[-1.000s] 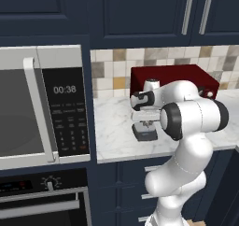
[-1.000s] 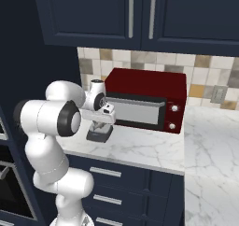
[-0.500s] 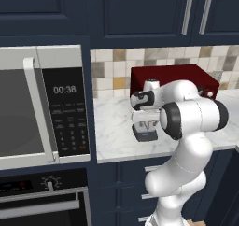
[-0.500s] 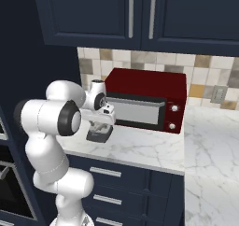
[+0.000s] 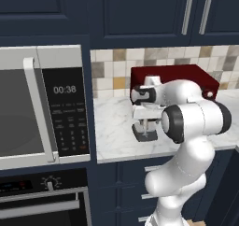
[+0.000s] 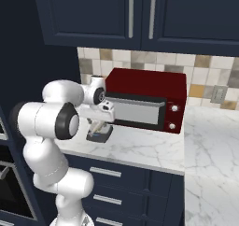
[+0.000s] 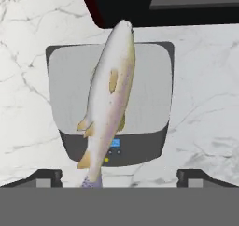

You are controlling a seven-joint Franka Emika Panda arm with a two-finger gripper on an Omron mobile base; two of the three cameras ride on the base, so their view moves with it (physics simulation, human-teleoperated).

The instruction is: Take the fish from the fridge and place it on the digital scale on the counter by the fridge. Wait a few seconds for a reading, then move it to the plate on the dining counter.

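Note:
The fish point(image 7: 108, 99), pale beige-grey with yellowish fins, lies lengthwise on the digital scale point(image 7: 151, 85). Its head reaches past the far edge and its tail hangs over the dark front panel. The scale is a small dark-grey device with a lighter top, standing on the white marble counter point(image 5: 114, 127). My gripper point(image 7: 120, 177) hovers straight above it, open, and both dark fingertips point(image 7: 46, 176) stand well clear of the fish. The base views show the hand point(image 5: 145, 122) point(image 6: 98, 126) pointing down just over the scale point(image 5: 141, 136) point(image 6: 99, 137).
A big dark-red box point(image 5: 182, 78) point(image 6: 147, 99) stands right behind the scale against the tiled wall. A built-in microwave point(image 5: 42, 103) and an oven point(image 5: 42, 201) fill the cabinet to the left. Navy wall cupboards hang above. Bare marble runs off to the right point(image 6: 210, 150).
The jaws have gone from shut to wide open, letting go of the fish, which now rests on the scale. The arm has moved up a little.

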